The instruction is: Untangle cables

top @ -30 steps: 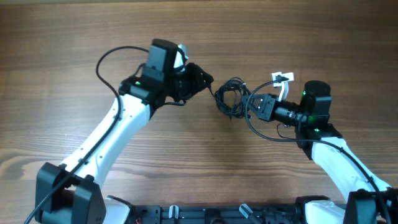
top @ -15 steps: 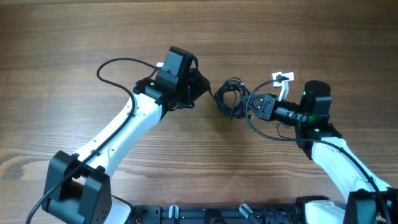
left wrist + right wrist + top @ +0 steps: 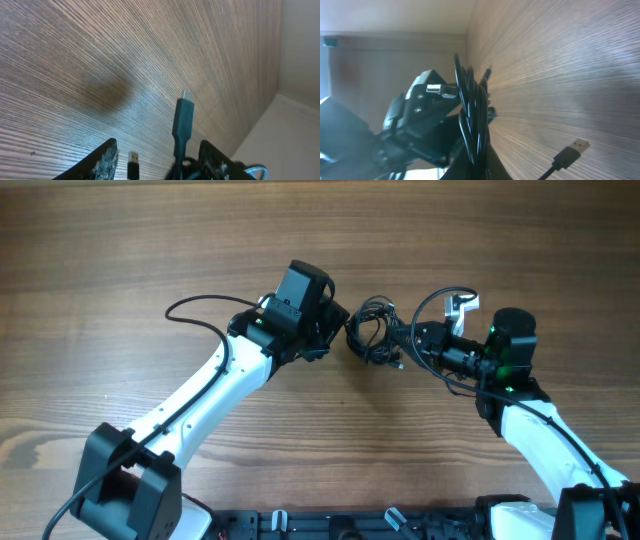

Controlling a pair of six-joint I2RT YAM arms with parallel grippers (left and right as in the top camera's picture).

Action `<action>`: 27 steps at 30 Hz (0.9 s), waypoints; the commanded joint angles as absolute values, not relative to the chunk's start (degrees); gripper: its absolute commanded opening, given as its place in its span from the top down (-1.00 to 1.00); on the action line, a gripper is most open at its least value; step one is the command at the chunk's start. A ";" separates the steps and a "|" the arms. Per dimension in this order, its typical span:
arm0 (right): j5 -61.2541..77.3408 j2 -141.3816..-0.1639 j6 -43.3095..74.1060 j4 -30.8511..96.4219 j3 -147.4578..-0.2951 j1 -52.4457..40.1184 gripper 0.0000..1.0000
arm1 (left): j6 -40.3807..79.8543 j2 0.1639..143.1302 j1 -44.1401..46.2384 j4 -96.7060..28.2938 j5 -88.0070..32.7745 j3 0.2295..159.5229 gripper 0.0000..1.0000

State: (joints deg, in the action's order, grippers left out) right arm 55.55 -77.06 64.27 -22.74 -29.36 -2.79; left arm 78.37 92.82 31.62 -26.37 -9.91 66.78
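My right gripper point(image 3: 408, 340) clamps the cables point(image 3: 370, 330); my left gripper point(image 3: 160, 152) hangs parted around a plug point(image 3: 182, 120), seemingly not touching; I'm not seizing that end; next, back the left gripper away open, without the plug.

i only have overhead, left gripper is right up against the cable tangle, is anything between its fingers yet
Observer: Yes. In the left wrist view a black plug with a metal tip stands in the gap of the left gripper. The jaws are apart and not clamped on it.
Operator: ok and the right one, does it actually have the cables
Observer: It looks so. In the right wrist view several strands of the cables run as one tight bundle straight out of the shut right gripper.
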 commanded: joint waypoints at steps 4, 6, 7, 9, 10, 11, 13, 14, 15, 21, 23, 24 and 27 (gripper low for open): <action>62.41 -77.43 66.52 -24.23 -29.61 -2.66 0.91 | 79.13 93.76 31.77 -23.77 -7.35 67.61 0.12; 62.92 -77.43 66.61 -24.23 -29.61 -2.66 0.91 | 79.13 93.76 31.77 -21.78 -7.35 67.61 0.26; 62.92 -77.43 66.67 -24.29 -29.61 -2.66 0.91 | 79.13 93.76 31.75 -21.74 -7.35 67.61 0.35; 62.87 -77.43 67.68 -24.60 -29.61 -2.66 0.91 | 79.09 93.76 31.70 -22.06 -7.31 67.61 0.57; 62.85 -77.43 67.70 -24.93 -29.61 -2.66 0.91 | 78.87 93.76 31.70 -22.11 -7.33 67.61 0.57; 62.85 -77.43 67.70 -25.04 -29.61 -2.66 0.91 | 78.87 93.76 31.73 -22.17 -7.33 67.61 0.56; 62.89 -77.43 67.75 -25.30 -29.61 -2.66 0.91 | 78.87 93.78 31.73 -22.79 -7.31 67.46 0.53; 62.89 -77.43 67.72 -25.32 -29.61 -2.66 0.91 | 78.87 93.80 31.73 -23.18 -7.31 67.44 0.33; 62.87 -77.43 67.66 -25.98 -29.61 -2.66 0.91 | 78.67 93.89 31.73 -24.43 -6.68 67.44 -0.07; 78.67 -77.43 53.67 -50.02 -29.61 -2.66 0.91 | 51.24 90.80 17.74 -17.72 -26.50 67.46 -0.48; 82.91 -77.49 49.12 -49.25 -29.61 -2.66 0.92 | 35.66 89.67 9.52 -15.62 -44.12 67.46 -0.50; 84.09 -77.71 47.83 -47.97 -29.61 -2.66 0.91 | 27.14 89.60 6.39 -15.90 -52.49 67.46 -0.57; 84.86 -80.34 50.02 -43.51 -29.61 -2.66 0.92 | 6.94 89.62 2.61 -19.16 -68.66 67.46 -0.81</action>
